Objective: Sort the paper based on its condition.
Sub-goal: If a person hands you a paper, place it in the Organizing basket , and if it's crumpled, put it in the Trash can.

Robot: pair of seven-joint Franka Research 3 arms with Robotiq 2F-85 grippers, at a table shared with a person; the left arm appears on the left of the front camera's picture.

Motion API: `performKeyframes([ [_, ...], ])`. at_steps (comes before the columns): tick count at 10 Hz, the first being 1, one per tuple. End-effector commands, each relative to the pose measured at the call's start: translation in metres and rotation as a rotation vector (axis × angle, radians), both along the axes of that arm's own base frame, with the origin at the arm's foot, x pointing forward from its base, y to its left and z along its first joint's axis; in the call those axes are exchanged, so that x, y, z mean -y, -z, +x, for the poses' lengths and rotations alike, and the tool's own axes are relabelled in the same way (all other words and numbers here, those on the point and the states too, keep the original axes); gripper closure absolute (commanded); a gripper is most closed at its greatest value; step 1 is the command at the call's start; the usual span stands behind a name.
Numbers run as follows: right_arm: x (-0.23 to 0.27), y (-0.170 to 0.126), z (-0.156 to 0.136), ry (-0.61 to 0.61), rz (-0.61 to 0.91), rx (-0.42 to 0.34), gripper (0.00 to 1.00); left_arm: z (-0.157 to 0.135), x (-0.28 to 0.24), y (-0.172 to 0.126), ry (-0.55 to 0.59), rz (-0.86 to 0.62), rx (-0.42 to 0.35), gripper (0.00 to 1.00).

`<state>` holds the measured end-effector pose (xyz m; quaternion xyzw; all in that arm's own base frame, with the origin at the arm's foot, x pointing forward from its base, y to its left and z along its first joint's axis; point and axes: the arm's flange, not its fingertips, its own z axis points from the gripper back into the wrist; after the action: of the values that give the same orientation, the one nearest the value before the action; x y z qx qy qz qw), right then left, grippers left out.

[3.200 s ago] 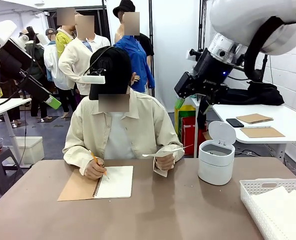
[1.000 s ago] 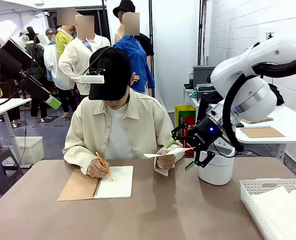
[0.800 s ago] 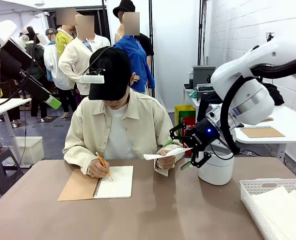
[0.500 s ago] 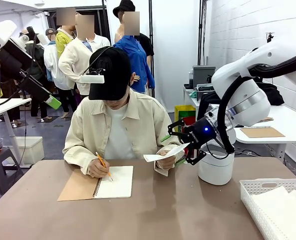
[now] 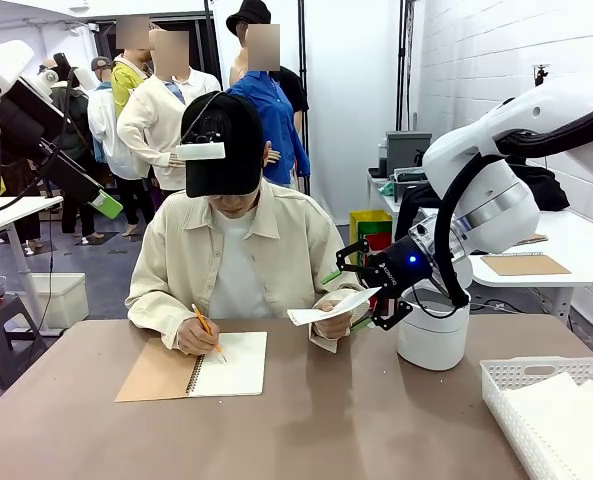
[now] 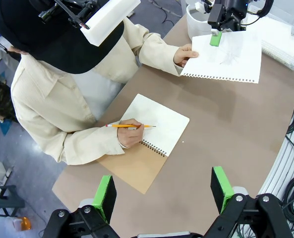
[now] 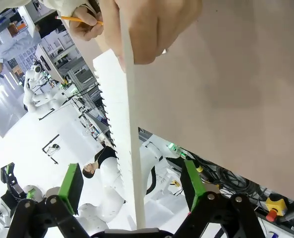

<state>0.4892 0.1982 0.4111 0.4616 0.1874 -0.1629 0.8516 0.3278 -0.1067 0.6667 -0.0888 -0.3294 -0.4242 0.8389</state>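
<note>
The person's hand point(image 5: 328, 322) holds out one sheet of paper point(image 5: 332, 305), nearly flat, above the table. My right gripper point(image 5: 348, 299) is open, one green-padded finger above the sheet's right end and one below, apart from it. The right wrist view has the paper point(image 7: 129, 144) edge-on, running down the middle between the fingers of the right gripper point(image 7: 132, 186). From above, my left gripper point(image 6: 163, 187) hangs open and holds nothing; far below it lie the paper point(image 6: 227, 58) and the right gripper point(image 6: 215, 30) at the sheet's far edge.
A spiral notebook point(image 5: 216, 364) lies open before the person, whose other hand holds a pencil point(image 5: 206, 330) on it. A small white lidded bin point(image 5: 433, 336) stands behind the right gripper. A white lattice basket point(image 5: 534, 369) with sheets in it sits at the table's right front corner.
My right arm has come down and moved left until its open fingers straddle the end of the held sheet. The person has lifted the head slightly. The left gripper has not changed.
</note>
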Motion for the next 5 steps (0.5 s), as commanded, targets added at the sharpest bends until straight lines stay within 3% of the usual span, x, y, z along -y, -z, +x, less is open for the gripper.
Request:
performKeyframes([
  [1, 0.0000, 0.0001, 0.0000, 0.000, 0.000, 0.000, 0.00, 0.0012, -0.0002, -0.0013, -0.004, -0.004, 0.003, 0.00],
  [5, 0.0034, 0.0009, -0.0003, 0.018, 0.002, -0.012, 0.79, 0.0012, -0.0002, -0.0013, -0.004, -0.004, 0.003, 0.00],
])
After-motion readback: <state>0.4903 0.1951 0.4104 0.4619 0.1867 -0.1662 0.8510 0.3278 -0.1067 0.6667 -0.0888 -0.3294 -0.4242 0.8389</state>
